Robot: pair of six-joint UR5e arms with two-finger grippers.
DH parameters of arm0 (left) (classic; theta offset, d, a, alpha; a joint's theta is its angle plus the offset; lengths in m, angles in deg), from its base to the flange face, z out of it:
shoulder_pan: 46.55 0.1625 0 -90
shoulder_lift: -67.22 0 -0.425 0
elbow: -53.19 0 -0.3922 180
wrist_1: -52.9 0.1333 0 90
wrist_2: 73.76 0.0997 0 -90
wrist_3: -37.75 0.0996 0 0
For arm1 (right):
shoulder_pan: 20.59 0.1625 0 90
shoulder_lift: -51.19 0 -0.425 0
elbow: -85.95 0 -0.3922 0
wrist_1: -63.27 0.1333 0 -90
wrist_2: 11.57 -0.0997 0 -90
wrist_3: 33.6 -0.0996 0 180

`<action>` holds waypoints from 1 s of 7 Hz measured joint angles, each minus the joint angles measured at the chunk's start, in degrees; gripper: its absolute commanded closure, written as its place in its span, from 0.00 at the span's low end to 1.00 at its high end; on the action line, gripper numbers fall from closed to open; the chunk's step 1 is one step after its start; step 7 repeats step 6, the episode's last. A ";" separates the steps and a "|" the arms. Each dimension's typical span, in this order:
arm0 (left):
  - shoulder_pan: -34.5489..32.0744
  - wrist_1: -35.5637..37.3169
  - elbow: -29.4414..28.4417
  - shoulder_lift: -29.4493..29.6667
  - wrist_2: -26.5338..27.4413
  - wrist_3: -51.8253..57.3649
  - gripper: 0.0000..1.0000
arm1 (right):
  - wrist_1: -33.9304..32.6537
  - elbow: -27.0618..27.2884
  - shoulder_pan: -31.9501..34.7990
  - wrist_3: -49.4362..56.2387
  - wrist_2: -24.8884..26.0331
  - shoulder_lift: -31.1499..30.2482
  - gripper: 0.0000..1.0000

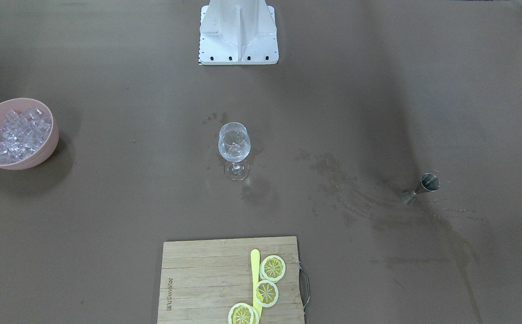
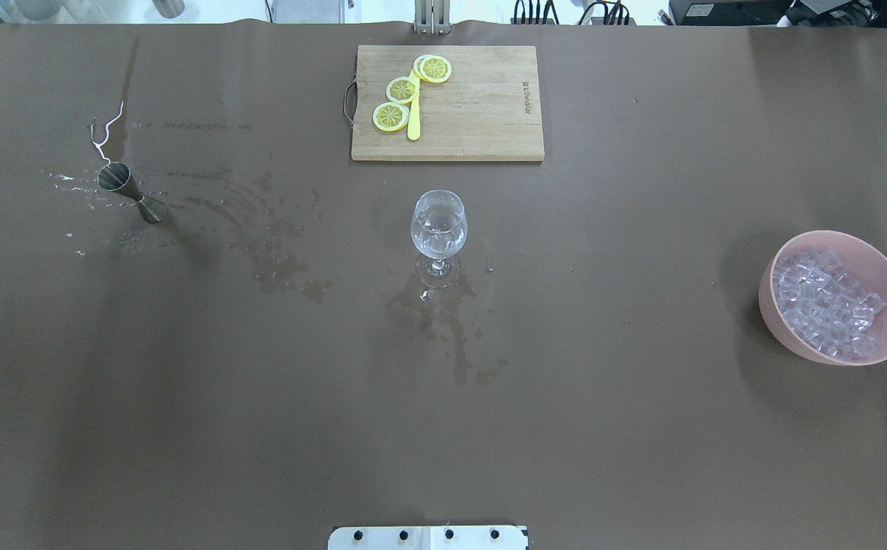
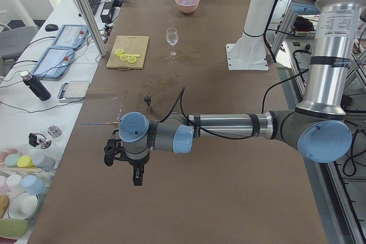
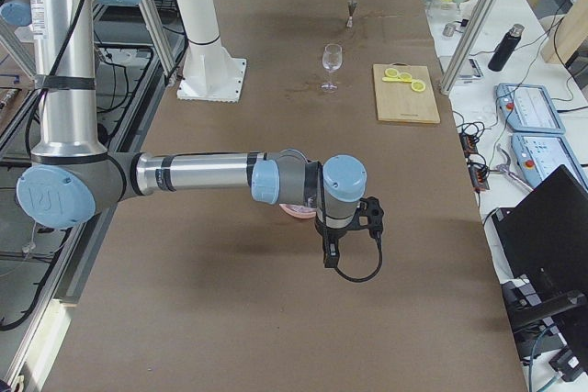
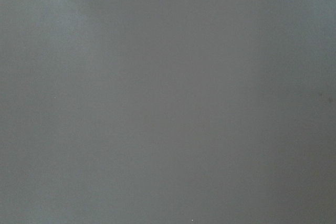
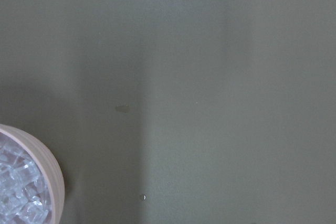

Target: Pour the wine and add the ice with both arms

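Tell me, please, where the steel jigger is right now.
In the overhead view the jigger stands on the robot's left side, among wet splashes, well left of the wine glass.

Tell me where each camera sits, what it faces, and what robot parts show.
Front-facing: opposite the robot, looking down at the wine glass; white base only.
Overhead: above the table, looking down at the same glass; base edge only.
Left: table's left end, looking along it; left arm near.
Right: table's right end; right arm near.
Left wrist: bare table; nothing.
Right wrist: pink bowl of ice; nothing.
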 measured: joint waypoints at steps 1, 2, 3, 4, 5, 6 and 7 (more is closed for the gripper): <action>0.03 -0.02 -0.14 0.17 0.00 0.00 0.02 | -0.06 0.02 0.05 0.01 -0.01 -0.30 0.00; 0.04 -0.04 -0.20 0.29 0.00 0.00 0.02 | -0.07 -0.11 0.04 0.04 0.00 -0.47 0.00; 0.04 -0.04 -0.22 0.32 0.02 0.00 0.02 | -0.04 -0.26 0.04 0.04 0.03 -0.61 0.00; 0.04 -0.04 -0.15 0.34 0.06 -0.02 0.02 | -0.02 -0.25 0.05 0.01 0.01 -0.80 0.00; 0.04 -0.04 0.00 0.33 0.06 -0.08 0.02 | -0.01 -0.22 0.06 0.00 0.00 -0.84 0.00; 0.04 -0.04 0.00 0.30 0.04 -0.12 0.02 | 0.01 -0.14 0.05 0.01 -0.01 -0.83 0.00; 0.04 -0.04 0.00 0.30 0.04 -0.12 0.02 | 0.01 -0.14 0.05 0.01 -0.01 -0.83 0.00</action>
